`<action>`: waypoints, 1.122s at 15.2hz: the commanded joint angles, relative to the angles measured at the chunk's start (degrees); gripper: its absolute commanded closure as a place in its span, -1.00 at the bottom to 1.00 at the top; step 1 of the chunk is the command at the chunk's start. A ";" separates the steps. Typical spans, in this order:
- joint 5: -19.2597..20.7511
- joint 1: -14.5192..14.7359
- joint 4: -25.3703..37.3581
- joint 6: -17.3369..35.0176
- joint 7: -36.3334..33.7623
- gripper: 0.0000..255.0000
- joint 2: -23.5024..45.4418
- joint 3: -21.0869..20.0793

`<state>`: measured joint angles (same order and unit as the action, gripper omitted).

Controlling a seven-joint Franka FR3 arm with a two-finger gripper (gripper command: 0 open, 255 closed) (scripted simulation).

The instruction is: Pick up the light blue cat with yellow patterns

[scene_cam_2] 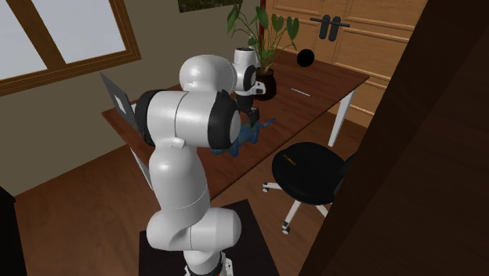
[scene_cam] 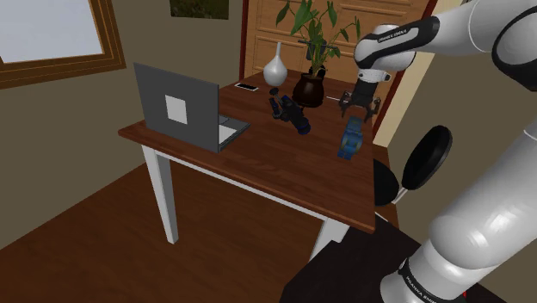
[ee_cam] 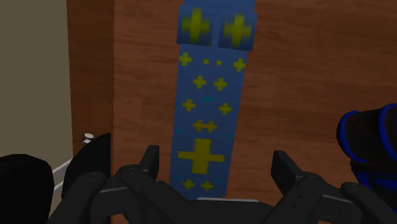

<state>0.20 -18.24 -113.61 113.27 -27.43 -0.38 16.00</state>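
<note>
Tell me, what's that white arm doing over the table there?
A white robot arm holds its black gripper just above a blue toy cat with yellow cross marks, which is on the wooden table near one edge. The fingers are spread open to either side of the cat and do not touch it, so nothing has been picked up yet. A laptop, a white vase, a potted plant and a dark blue toy sit elsewhere on the table.
</note>
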 commanded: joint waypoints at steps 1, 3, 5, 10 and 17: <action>-0.87 -1.11 1.45 0.77 -1.35 -1.00 2.16 1.12; -1.01 -1.14 0.37 2.25 -1.25 -1.00 2.58 1.13; -1.18 -1.16 -0.66 3.72 -1.13 -1.00 3.05 1.13; -1.52 -1.21 -2.38 6.35 -0.88 -1.00 4.00 1.14; -1.48 -1.20 -2.65 6.54 -0.90 1.00 3.90 1.14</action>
<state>-1.29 -19.44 -116.17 119.87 -28.33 3.46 17.13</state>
